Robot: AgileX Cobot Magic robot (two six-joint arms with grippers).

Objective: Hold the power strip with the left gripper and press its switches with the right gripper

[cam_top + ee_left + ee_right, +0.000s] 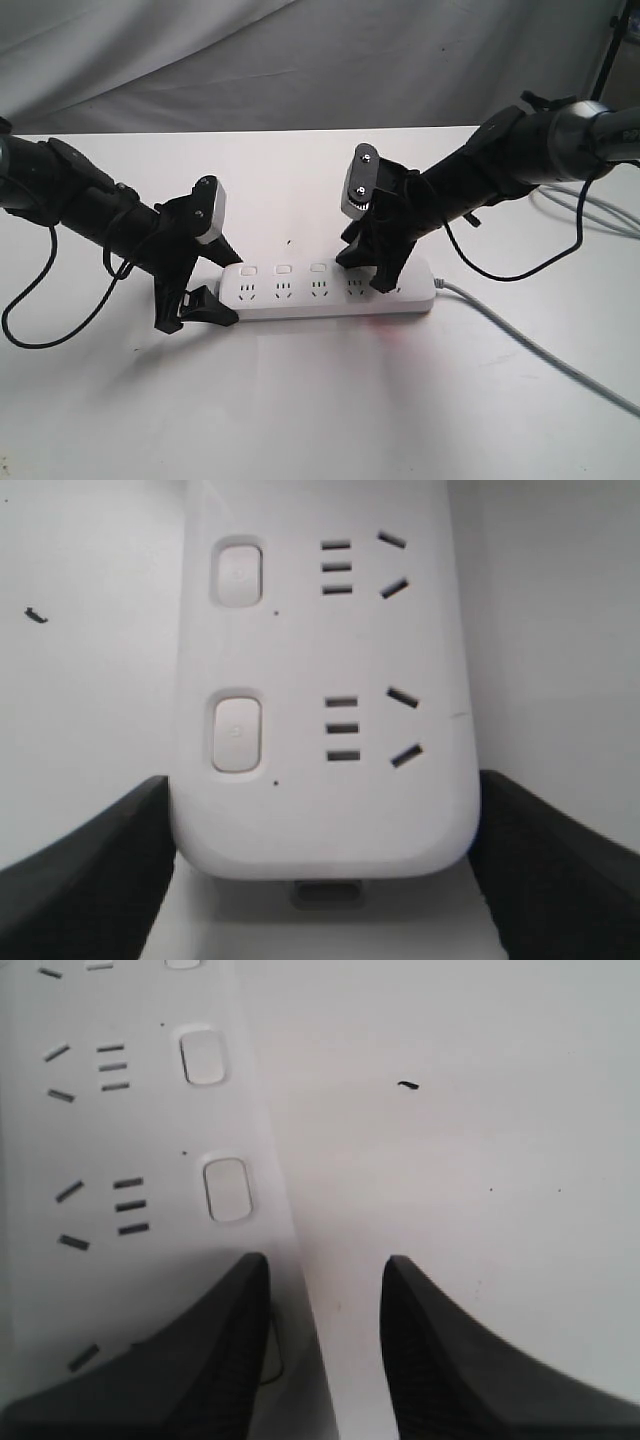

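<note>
The power strip (330, 290) lies flat on the surface (300, 410), one end clamped in the left end effector (232, 290). The right end effector (325, 1265) is parted. Better to press straight down, one finger (200, 1360) centred on the switches (227, 1190).

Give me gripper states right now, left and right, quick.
Left gripper: closed on the end of the power strip, one finger on each side.
Right gripper: open, holding nothing, jaws straddling the strip's edge beside the switches.

White power strip (310, 300), grey cord (540, 352) — white table (300, 420)
</note>
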